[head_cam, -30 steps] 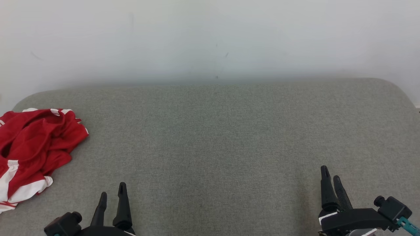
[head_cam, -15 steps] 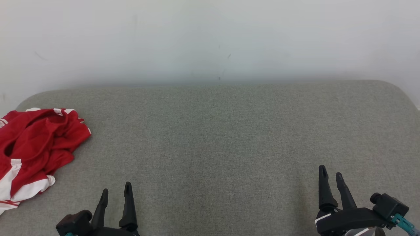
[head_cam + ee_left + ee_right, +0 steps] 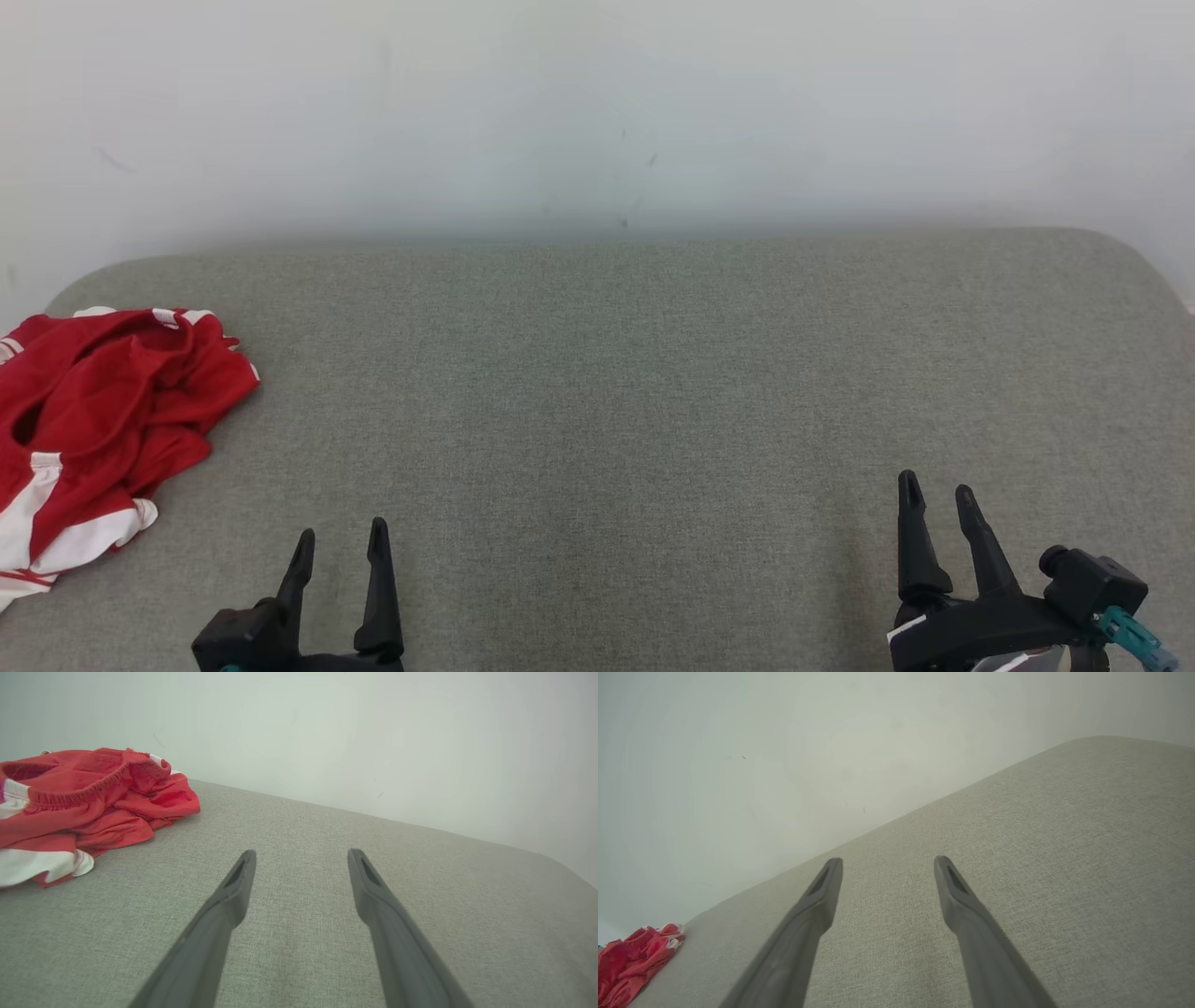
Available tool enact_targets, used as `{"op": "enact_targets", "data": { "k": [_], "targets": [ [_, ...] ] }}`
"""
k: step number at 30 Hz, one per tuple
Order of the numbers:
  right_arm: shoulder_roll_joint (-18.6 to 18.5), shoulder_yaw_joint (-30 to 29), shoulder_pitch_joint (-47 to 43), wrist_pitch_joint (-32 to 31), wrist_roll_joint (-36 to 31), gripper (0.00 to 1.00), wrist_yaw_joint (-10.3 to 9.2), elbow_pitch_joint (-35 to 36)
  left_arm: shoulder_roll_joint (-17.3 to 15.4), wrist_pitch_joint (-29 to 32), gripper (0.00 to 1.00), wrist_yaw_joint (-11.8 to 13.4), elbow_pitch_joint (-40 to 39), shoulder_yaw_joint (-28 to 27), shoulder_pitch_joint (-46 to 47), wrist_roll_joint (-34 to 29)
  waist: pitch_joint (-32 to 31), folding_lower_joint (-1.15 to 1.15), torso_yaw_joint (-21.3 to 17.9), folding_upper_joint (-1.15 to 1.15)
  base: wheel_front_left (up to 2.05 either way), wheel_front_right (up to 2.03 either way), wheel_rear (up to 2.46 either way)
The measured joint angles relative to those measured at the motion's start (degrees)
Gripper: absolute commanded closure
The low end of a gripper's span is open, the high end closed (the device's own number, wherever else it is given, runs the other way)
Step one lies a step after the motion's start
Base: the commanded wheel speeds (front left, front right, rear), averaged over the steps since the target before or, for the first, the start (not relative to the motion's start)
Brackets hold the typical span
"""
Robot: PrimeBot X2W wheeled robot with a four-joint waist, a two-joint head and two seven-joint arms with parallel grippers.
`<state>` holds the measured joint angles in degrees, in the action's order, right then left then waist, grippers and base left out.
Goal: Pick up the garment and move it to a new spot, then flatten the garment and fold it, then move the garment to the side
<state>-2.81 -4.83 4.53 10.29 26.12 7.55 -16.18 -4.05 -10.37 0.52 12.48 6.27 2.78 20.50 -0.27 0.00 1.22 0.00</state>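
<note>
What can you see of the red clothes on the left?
The garment is red with white bands and trim, in thin, soft-looking cloth. A gathered elastic band shows in the left wrist view, so it may be shorts. It lies crumpled in a loose heap at the far left of the grey pad, partly cut off by the head view's edge. Only the pad is seen touching it.

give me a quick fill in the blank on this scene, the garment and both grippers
The crumpled garment is red with ____ trim.
It lies toward the robot's ____ side of the grey fabric surface.
The left gripper and the right gripper both have their jaws ____, holding nothing.
Missing words: white; left; open
</note>
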Motion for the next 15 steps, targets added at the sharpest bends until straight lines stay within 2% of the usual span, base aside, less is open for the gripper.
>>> {"op": "enact_targets", "data": {
  "k": [15],
  "targets": [
    [-0.02,0.25,0.19,1.92,-7.76,0.0,0.0,-0.48,-0.11,-1.78,0.0,0.68,-0.22,1.13,-0.01,-7.11,0.07,0.0,0.13,0.0,0.0,0.0,0.0]
  ]
}}
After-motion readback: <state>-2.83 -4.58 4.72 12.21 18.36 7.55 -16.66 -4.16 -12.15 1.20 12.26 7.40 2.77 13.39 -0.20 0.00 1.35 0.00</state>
